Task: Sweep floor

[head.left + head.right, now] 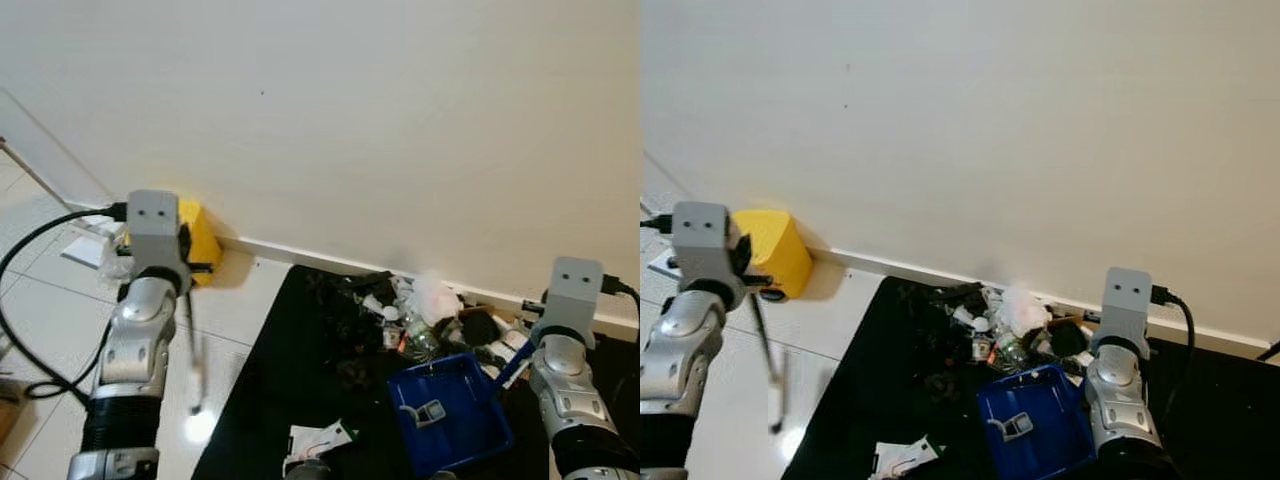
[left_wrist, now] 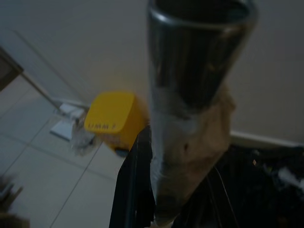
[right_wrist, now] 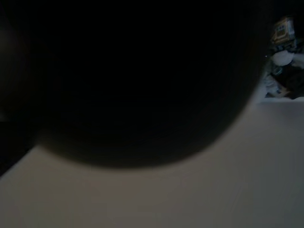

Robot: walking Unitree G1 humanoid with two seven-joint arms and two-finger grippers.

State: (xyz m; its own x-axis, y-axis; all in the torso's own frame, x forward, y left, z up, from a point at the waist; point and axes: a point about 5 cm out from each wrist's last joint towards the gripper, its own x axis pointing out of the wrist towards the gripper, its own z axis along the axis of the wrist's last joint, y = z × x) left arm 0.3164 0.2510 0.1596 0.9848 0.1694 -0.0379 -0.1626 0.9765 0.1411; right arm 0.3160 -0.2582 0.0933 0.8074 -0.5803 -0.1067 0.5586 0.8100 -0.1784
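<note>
While the left gripper [image 2: 142, 190] clamps the broom handle [image 2: 190, 109], the blue dustpan [image 1: 450, 410] sits near right of the litter pile [image 1: 400, 310] against the far wall; the right claw's state is unclear. A hard stroke could scatter litter past the pan.

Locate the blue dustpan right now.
In the left eye view the blue dustpan lies on the black mat, low and right of centre, just before the trash pile by the wall, beside the right arm.

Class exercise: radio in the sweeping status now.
Left hand on broom handle. Blue dustpan beside right arm, on black mat. Litter pile against wall. Yellow box near left arm.
</note>
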